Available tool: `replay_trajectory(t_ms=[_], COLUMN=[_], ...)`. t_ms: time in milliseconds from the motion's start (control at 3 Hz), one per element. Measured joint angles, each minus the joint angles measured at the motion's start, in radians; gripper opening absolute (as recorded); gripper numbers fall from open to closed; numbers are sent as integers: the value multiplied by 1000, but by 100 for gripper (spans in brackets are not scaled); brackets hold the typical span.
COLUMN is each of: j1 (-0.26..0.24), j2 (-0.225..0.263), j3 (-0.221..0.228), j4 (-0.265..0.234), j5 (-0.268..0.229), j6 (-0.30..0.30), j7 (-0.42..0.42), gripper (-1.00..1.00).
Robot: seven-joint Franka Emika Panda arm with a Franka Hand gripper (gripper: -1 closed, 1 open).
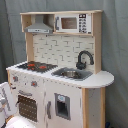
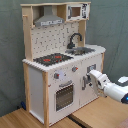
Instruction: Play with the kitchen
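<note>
- The kitchen stands upright on the wooden floor against a grey curtain, filling the middle of both exterior views.
- The worktop carries the hob at 9 o'clock and the sink with the black faucet at 3 o'clock, as seen in the first exterior view. The grey hood sits directly over the hob, as on a real cooker.
- The arm enters the second exterior view from 4 o'clock, with the gripper level with the lower cabinet door, just at its panel.
- Judgement: the low, horizontal reach suits working that door or its handle, not the worktop items.
- Gripper state: open. The fingers merge with the white door front (contact with the door is unclear).
- In the first exterior view a white part shows at 8 o'clock beside the oven door, probably the same arm seen from the other side.
- The oven door with its window looks closed in both exterior views, and the knobs above it have nothing on them.
</note>
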Motion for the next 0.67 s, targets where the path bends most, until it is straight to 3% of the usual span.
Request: replay_trajectory(t_ms=[333,667], j1=[-21,-61], j2=[2,0], j3=[-26,-30], j4=[-9,-9], j5=[-99,-161], j6=[21,75], j7=[-43,-107], gripper=[100,100])
